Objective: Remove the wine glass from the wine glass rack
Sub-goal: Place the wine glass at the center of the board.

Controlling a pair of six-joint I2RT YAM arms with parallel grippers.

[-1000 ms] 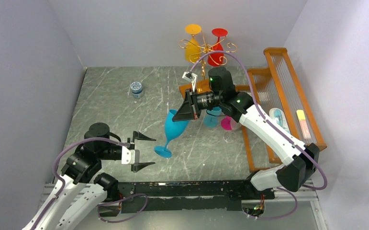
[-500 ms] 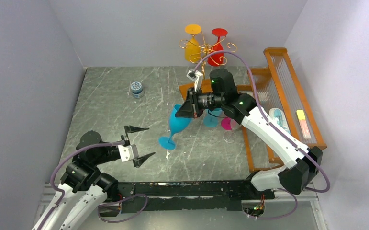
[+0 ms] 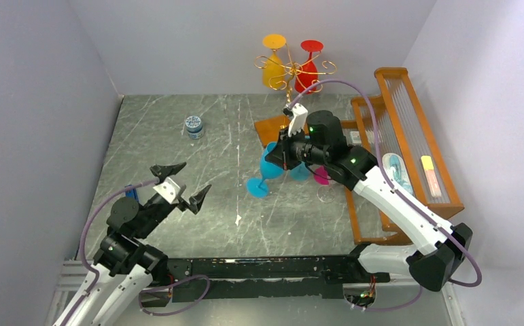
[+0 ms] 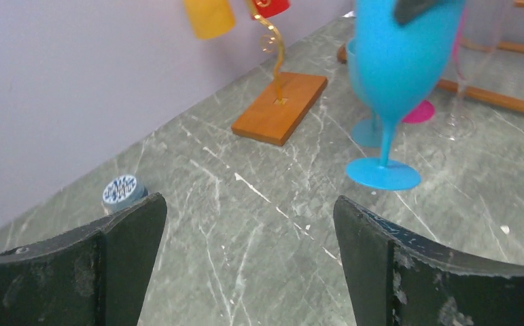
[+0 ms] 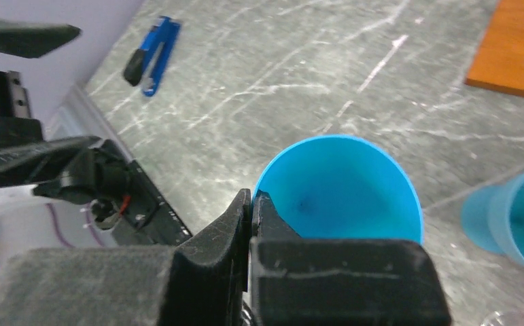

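Only the right wrist view shows the right gripper (image 5: pixel 251 204) pinching the rim of the blue glass (image 5: pixel 340 176). Left wrist view shows the left gripper (image 4: pixel 249 202) wide open, empty.

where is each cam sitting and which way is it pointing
Top external: above and behind the arm bases, looking down on the grey marble table; both arms show.
Left wrist: low over the table, facing the turquoise plastic wine glass and gold wire rack; its open left gripper frames the view.
Right wrist: looks down into that glass's bowl; right gripper shut on its rim.
All three share the glass.
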